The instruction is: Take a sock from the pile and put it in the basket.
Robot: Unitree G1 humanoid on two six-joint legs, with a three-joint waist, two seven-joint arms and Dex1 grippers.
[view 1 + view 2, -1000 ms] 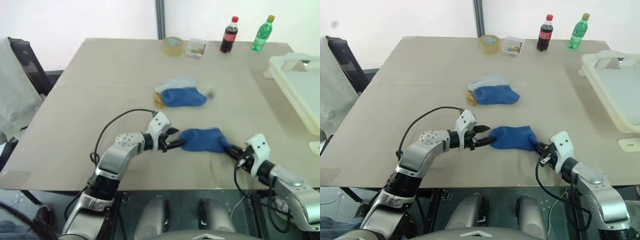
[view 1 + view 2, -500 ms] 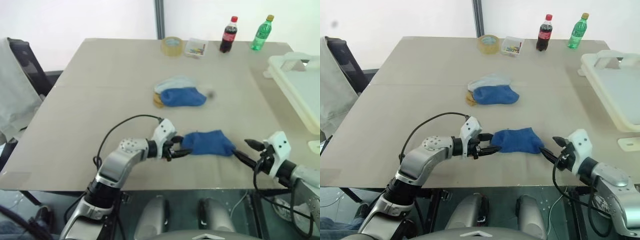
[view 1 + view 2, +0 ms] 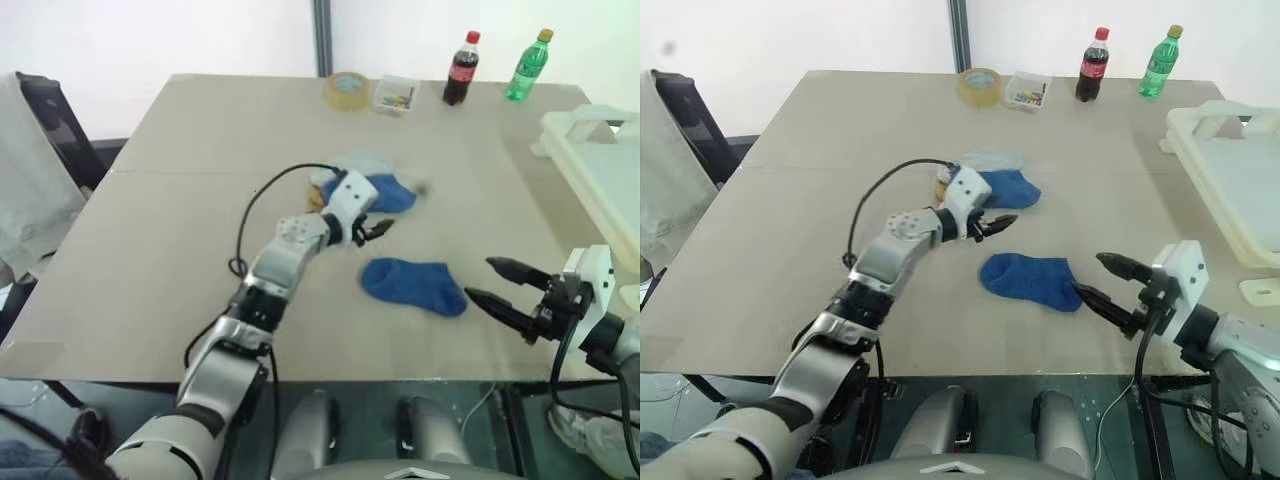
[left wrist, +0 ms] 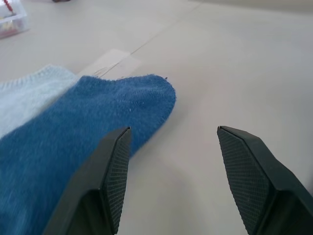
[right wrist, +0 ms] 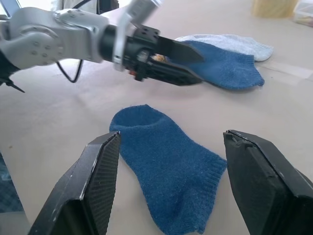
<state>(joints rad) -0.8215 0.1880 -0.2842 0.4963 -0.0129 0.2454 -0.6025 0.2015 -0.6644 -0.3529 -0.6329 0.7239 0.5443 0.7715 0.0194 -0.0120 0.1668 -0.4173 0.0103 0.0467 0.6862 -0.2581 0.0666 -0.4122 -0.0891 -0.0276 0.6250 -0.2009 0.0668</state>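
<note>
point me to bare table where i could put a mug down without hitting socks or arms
Bare: the whole near-left stretch of the table, left of the left arm, and the band between the pile and the tape roll. Crowded: the middle front, where the loose blue sock lies between the left tool and right tool.

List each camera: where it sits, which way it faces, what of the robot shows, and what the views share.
Head stereo pair: on the head, looking forward and down at the table; both arms show, left gripper by the pile, right gripper near the loose blue sock.
Left wrist: along its own open fingers at the pile's blue sock.
Right wrist: along its open fingers at the loose sock.
Shared: right wrist and head views both show the left gripper.
</note>
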